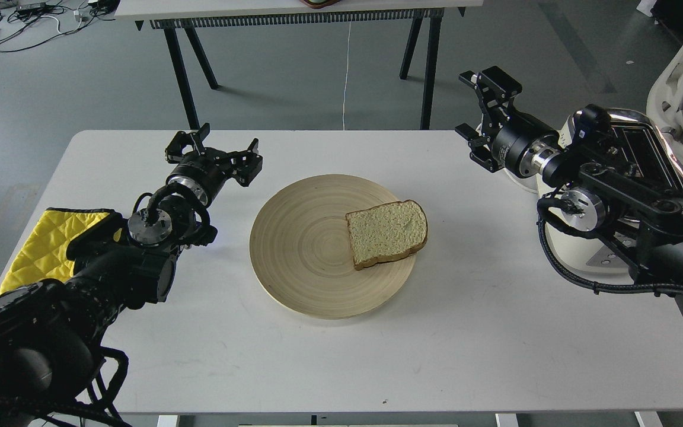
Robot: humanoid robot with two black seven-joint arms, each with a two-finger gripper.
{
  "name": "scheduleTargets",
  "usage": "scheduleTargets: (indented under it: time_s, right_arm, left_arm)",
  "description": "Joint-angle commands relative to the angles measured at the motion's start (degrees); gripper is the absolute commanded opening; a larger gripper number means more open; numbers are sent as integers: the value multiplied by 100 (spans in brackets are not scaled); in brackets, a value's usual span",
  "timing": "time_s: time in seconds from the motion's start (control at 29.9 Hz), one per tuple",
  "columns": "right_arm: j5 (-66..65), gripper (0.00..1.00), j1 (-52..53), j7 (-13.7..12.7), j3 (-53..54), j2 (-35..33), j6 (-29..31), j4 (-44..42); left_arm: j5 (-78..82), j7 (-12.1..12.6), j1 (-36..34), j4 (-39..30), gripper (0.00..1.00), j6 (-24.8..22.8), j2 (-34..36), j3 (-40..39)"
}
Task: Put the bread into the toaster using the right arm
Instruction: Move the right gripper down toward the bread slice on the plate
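Observation:
A slice of tan bread (386, 232) with a brown crust lies flat on the right side of a round wooden plate (300, 249) in the middle of the white table (436, 356). The cream-white toaster (573, 244) with a chrome top stands at the table's right edge, mostly hidden behind my right arm. My right gripper (467, 108) is open and empty, raised above the table's far right, up and to the right of the bread. My left gripper (219, 150) is open and empty, just left of the plate's far rim.
A yellow quilted cloth (39, 249) lies at the table's left edge under my left arm. Another table with black legs (181, 71) stands behind. A white chair (676, 77) is at the far right, beyond the toaster.

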Motion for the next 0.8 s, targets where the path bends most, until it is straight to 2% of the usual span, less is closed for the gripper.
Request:
scheduleTargets:
  time_s: [0.0,0.2,0.4,0.77]
  right_arm:
    - [-67,100,119,9,-851,-31,-468,183]
    - [-128,100,129,9,-1643,-5,-882,289]
    - [-137,100,76,9,-1960,-5,-952,464]
    - [-155,97,49,17,-2443,390,-1409,465]
  left_arm:
    - [-1,-3,0,2,100,0,0,3]
    - [-1,-3,0,2,100,0,0,3]
    - [-1,-3,0,2,100,0,-9,3]
    - [-1,-3,0,2,100,0,-9,3]
